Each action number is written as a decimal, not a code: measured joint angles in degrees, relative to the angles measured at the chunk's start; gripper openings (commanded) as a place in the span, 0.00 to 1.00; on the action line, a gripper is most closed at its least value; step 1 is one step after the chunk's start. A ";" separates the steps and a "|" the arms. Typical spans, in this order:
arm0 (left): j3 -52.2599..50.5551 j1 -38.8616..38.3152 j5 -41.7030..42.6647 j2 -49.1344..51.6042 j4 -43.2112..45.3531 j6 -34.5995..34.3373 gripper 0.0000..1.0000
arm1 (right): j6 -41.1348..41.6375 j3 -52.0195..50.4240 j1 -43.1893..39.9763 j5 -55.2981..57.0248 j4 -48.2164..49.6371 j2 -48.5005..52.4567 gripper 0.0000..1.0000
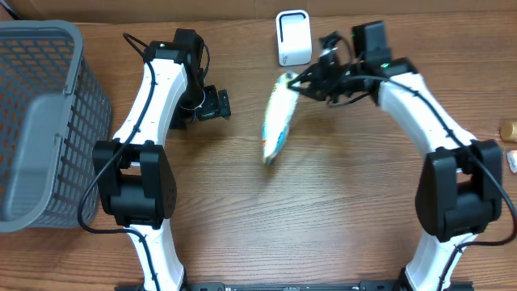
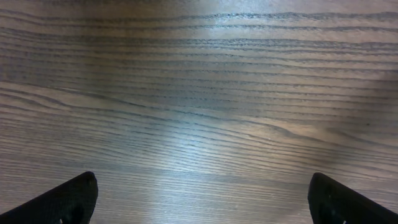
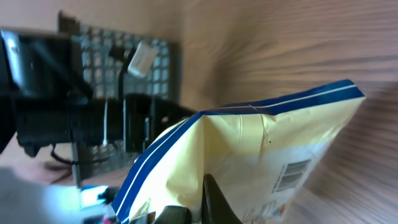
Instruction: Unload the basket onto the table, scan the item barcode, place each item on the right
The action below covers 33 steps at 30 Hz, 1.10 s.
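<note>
Right tool [image 1: 302,82]: closed, gripping one end of the snack bag [image 1: 276,121]. The bag extends away from the tool toward the middle of the worktop [image 2: 199,93]. In the right wrist view, the barcode [image 3: 292,175] shows on the yellow face of the bag, on the part farther from the tool. The white barcode scanner [image 1: 292,37] stands near the right tool, apart from the bag.

Left tool [image 2: 202,205]: fully open above bare worktop, gripping nothing. The grey basket [image 1: 77,121] sits well apart from it.

Barcode [image 3: 292,175] on yellow bag [image 3: 249,155], digits unreadable, no other text legible
</note>
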 measured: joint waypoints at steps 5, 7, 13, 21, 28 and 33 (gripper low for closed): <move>0.00 0.00 0.00 0.00 -0.04 0.00 0.99 | 2.69 -3.06 2.36 -1.01 1.51 2.89 0.04; 0.00 0.00 0.00 0.00 -0.13 0.00 0.99 | 3.02 -3.58 2.34 0.15 -0.70 4.00 0.04; 0.00 0.00 0.00 0.00 -0.22 0.00 1.00 | -0.55 -3.82 0.09 4.07 -8.20 5.25 0.04; 0.00 0.00 0.00 0.00 -0.22 0.00 0.99 | -7.28 -3.78 -4.33 17.33 -22.05 5.25 0.04; 0.00 0.00 0.00 0.00 0.02 0.00 1.00 | -12.13 -3.50 -9.25 23.52 -29.24 5.25 0.04; 0.00 0.00 0.22 0.00 0.59 0.00 1.00 | -15.93 2.40 -10.21 26.45 -39.39 5.46 0.66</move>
